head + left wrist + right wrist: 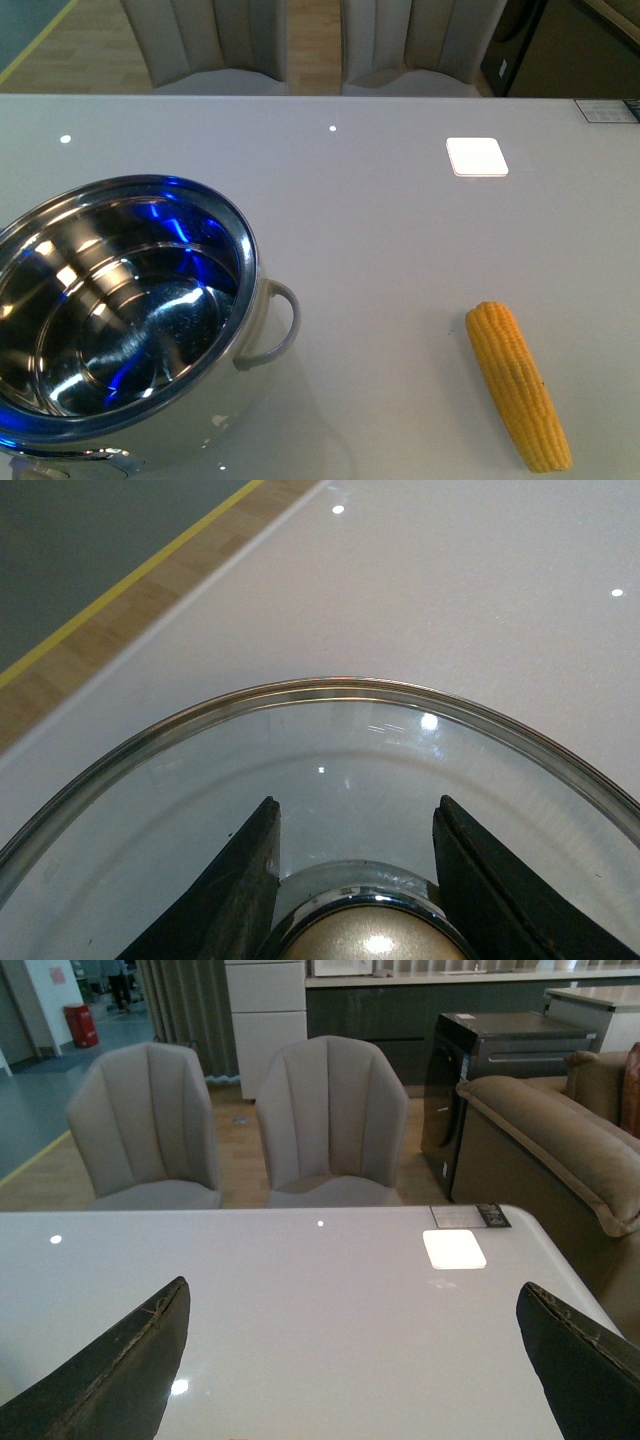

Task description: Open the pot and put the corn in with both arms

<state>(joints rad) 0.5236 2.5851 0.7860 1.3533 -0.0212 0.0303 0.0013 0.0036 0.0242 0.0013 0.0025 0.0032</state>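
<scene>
The shiny steel pot (pixel 120 320) stands open at the front left of the white table, one grey loop handle (pixel 275 325) turned toward the corn. The yellow corn (pixel 517 385) lies on the table at the front right, well apart from the pot. Neither arm shows in the front view. In the left wrist view my left gripper (pixel 355 815) is shut on the knob (pixel 365 935) of the glass pot lid (pixel 330 750), held over the table near its edge. In the right wrist view my right gripper (pixel 355 1305) is open above bare table, nothing between its fingers (pixel 120 1370).
A white square light is reflected in the table at the back right. Two grey chairs (pixel 235 1120) stand behind the far table edge, and a brown sofa (pixel 560 1140) stands off the right end. A wooden floor strip (pixel 110 610) runs past the table's left edge.
</scene>
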